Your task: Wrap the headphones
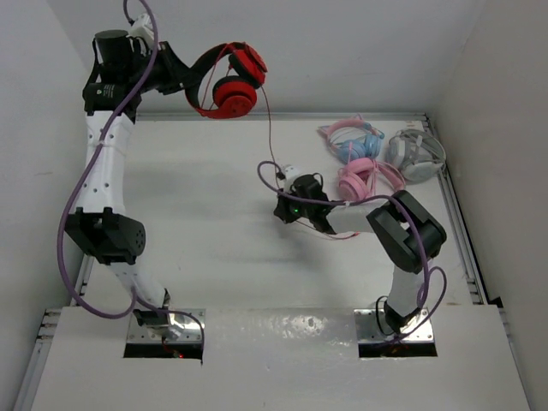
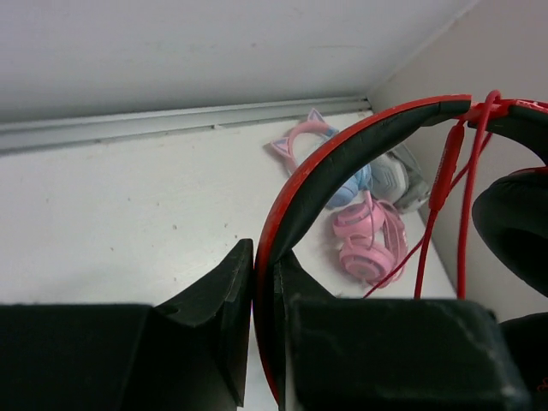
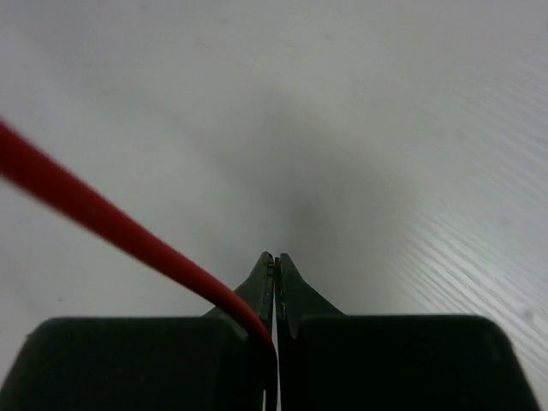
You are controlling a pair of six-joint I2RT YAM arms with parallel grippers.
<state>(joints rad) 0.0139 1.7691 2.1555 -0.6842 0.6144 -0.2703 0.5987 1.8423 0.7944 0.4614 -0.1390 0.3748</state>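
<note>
The red headphones point(image 1: 233, 81) hang in the air at the back left, above the table's far edge. My left gripper point(image 1: 190, 79) is shut on their black-and-red headband point(image 2: 342, 154), which runs between the jaws point(image 2: 265, 257). One black-padded ear cup point(image 2: 514, 231) shows at the right of the left wrist view. The thin red cable point(image 1: 271, 128) drops from the headphones to mid-table. There my right gripper point(image 1: 280, 210) is shut on it. In the right wrist view the cable point(image 3: 103, 218) comes in from the left and ends between the closed jaws point(image 3: 276, 261).
At the back right lie pink headphones point(image 1: 368, 177), a pink-and-blue cat-ear pair point(image 1: 351, 137) and a grey-white pair point(image 1: 415, 154). White walls close in the table at the back and on both sides. Purple cabling loops along both arms.
</note>
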